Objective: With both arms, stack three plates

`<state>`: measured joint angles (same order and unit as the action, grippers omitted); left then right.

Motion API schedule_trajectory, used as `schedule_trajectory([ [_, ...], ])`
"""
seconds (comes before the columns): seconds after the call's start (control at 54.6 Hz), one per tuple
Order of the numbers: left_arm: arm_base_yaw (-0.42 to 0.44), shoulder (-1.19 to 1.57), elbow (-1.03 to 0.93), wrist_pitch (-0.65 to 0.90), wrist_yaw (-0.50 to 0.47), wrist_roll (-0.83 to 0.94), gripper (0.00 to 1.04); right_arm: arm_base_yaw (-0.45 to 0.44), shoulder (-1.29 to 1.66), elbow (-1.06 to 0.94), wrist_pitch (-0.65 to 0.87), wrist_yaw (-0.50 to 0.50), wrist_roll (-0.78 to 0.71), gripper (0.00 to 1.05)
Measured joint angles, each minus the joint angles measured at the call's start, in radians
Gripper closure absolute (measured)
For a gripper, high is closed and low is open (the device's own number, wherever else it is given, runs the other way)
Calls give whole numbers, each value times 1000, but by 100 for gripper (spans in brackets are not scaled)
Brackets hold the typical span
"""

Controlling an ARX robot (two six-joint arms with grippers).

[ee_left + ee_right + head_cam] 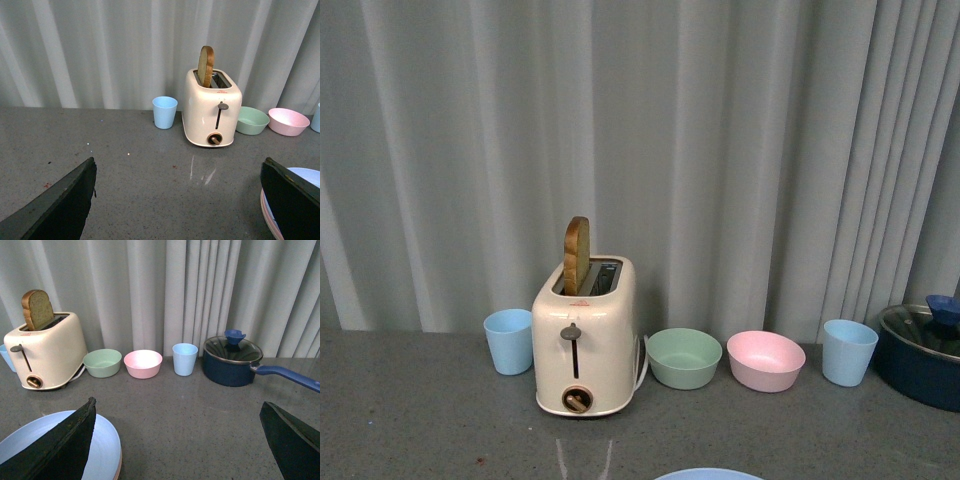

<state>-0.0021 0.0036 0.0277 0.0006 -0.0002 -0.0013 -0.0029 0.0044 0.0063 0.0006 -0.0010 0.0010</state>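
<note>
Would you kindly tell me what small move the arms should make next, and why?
Probably draw both arms back slightly to view the whole stack. The left gripper and right gripper are open and empty, the blue plate lies on a pink plate, and no cream plate shows.

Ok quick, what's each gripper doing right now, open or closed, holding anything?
Left gripper: open, holding nothing.
Right gripper: open, holding nothing.
</note>
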Motion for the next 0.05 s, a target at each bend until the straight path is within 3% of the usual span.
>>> schedule_trajectory([
  [0.055,0,0,0,0,0,0,7,0,0,0,0,0,0,7],
])
